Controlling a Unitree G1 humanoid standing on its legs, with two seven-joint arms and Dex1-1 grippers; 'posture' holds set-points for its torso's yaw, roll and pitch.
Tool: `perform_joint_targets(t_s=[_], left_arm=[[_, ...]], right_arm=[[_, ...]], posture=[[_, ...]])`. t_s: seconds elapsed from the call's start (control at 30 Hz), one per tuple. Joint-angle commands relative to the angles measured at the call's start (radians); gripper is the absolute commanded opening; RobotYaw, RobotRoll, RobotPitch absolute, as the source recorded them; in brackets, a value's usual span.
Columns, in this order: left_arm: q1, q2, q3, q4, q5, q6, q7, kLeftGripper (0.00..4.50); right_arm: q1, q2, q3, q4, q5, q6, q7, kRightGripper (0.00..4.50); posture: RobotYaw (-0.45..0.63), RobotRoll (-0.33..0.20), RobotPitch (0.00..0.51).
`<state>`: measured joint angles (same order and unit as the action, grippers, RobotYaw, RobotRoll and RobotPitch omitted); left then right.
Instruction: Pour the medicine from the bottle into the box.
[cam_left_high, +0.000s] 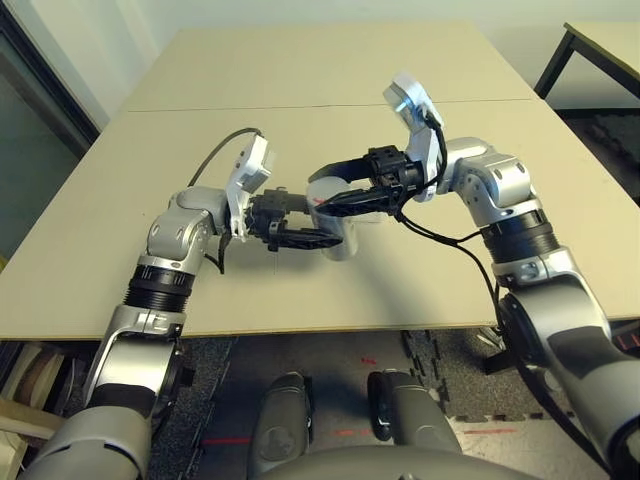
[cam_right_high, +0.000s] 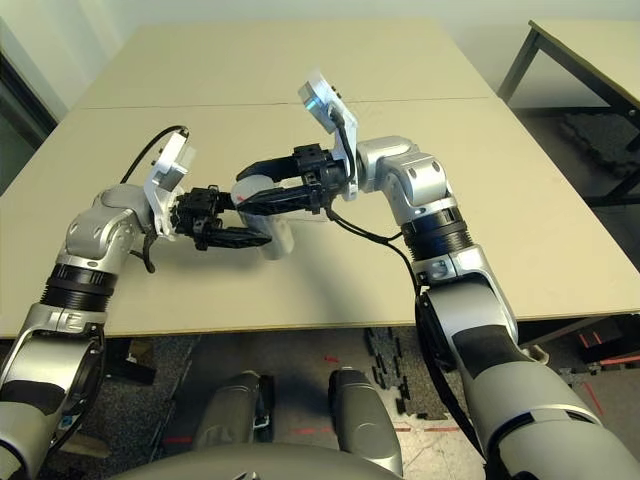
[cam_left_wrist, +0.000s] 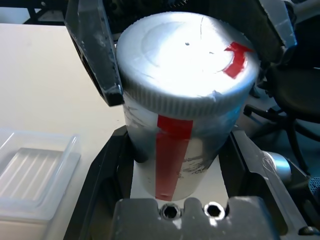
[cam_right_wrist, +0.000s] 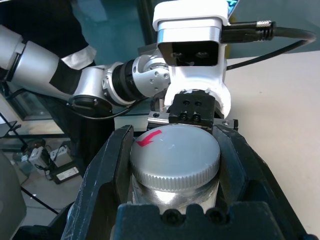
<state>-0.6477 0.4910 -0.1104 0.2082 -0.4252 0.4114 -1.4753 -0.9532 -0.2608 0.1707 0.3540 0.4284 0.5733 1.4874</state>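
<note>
Bottle (cam_left_wrist: 175, 150) clamped by left end effector (cam_left_high: 300, 228); right end effector (cam_left_high: 345, 195) grips cap (cam_right_wrist: 175, 157).

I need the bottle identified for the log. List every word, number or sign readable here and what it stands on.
No readable words or numbers anywhere.
Bottle: a red stripe down its side, no lettering on it; faint grey print beside the stripe, too blurred to read.
Cap: a red curved arrow, a sign, no text.
Box: clear, no marking.

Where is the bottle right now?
The bottle is at the table's middle, between both grippers: the left gripper holds its body, the right gripper clasps its cap.
</note>
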Motion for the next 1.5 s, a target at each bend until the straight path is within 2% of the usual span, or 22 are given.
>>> perform_joint_targets(t_s=[0.03, 0.33, 0.37, 0.57, 1.5], left_arm=[[-0.005, -0.014, -0.027, -0.021, -0.013, 0.008, -0.005, 2.68], [-0.005, -0.006, -0.014, 0.000, -0.011, -0.002, 0.002, 2.68], [-0.004, -0.005, -0.013, 0.003, -0.011, -0.003, 0.003, 2.68], [-0.001, -0.001, -0.010, 0.018, -0.004, -0.014, 0.009, 2.67], [-0.004, 0.000, -0.013, 0.087, 0.014, -0.071, 0.054, 2.67]], right_arm=[[-0.015, 0.044, 0.044, -0.038, 0.033, -0.018, 0.055, 2.68], [-0.013, 0.018, 0.042, -0.005, -0.005, -0.050, 0.026, 2.68], [-0.013, 0.014, 0.040, 0.001, -0.009, -0.056, 0.024, 2.82], [-0.026, -0.017, 0.024, 0.034, -0.024, -0.076, 0.014, 4.50], [-0.053, -0.078, 0.001, 0.134, -0.095, -0.173, -0.069, 4.50]], posture=[[-0.02, 0.000, 0.081], [-0.03, 0.000, 0.074], [-0.03, 0.000, 0.074], [-0.04, 0.000, 0.075], [-0.06, 0.000, 0.069]])
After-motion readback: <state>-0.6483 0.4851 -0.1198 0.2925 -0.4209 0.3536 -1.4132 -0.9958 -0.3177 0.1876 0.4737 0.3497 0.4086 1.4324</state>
